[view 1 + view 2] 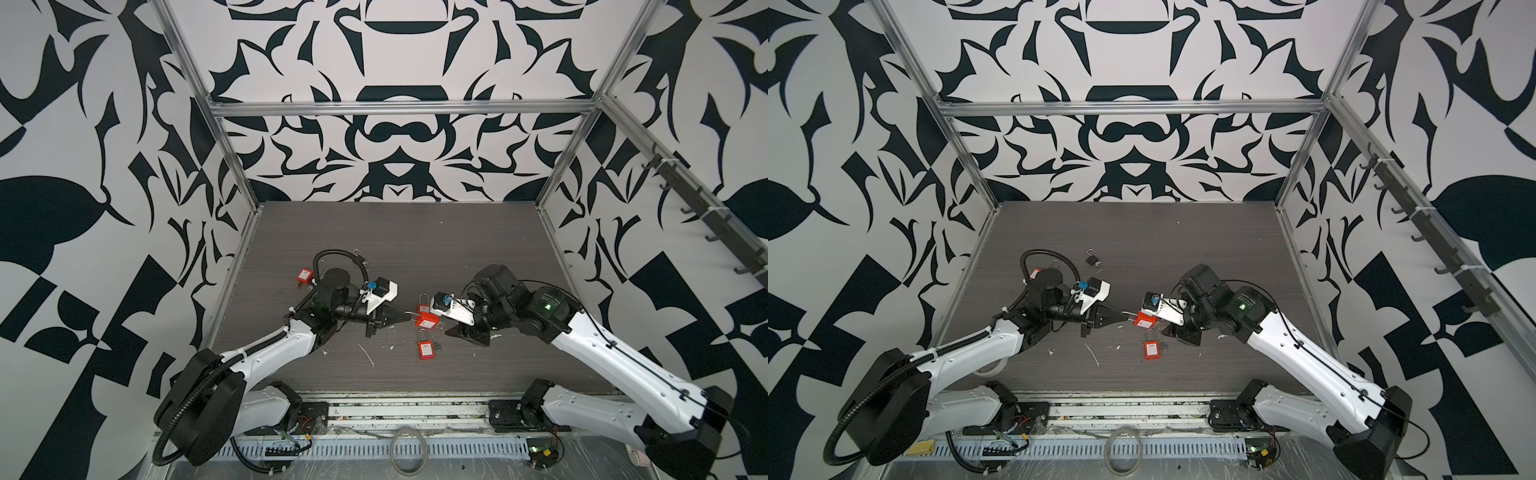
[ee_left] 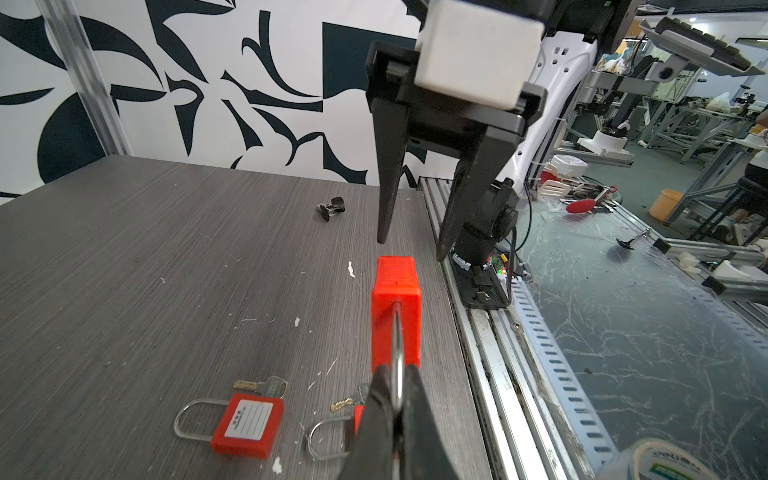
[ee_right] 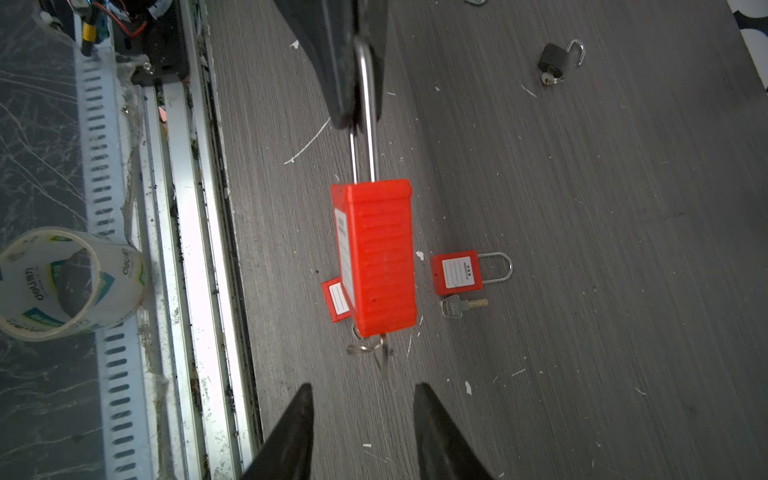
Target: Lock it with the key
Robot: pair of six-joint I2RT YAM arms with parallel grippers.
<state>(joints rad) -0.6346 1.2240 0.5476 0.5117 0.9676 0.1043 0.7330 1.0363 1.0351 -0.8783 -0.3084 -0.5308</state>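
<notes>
Grey worktop (image 1: 415, 249): nearest lies a loose padlock (image 1: 424, 350). Just beyond, the left tool (image 1: 409, 319) is clamped on the shackle of the red lock (image 1: 428, 320), raised off the surface. The right tool (image 3: 361, 388), jaws apart and empty, faces the key (image 3: 376, 351) at its base.

I get soft, even light with only faint shadows on the table (image 1: 415, 232). Both top views bow at the edges, and in the right wrist view the key (image 3: 380, 353) is blurred.
</notes>
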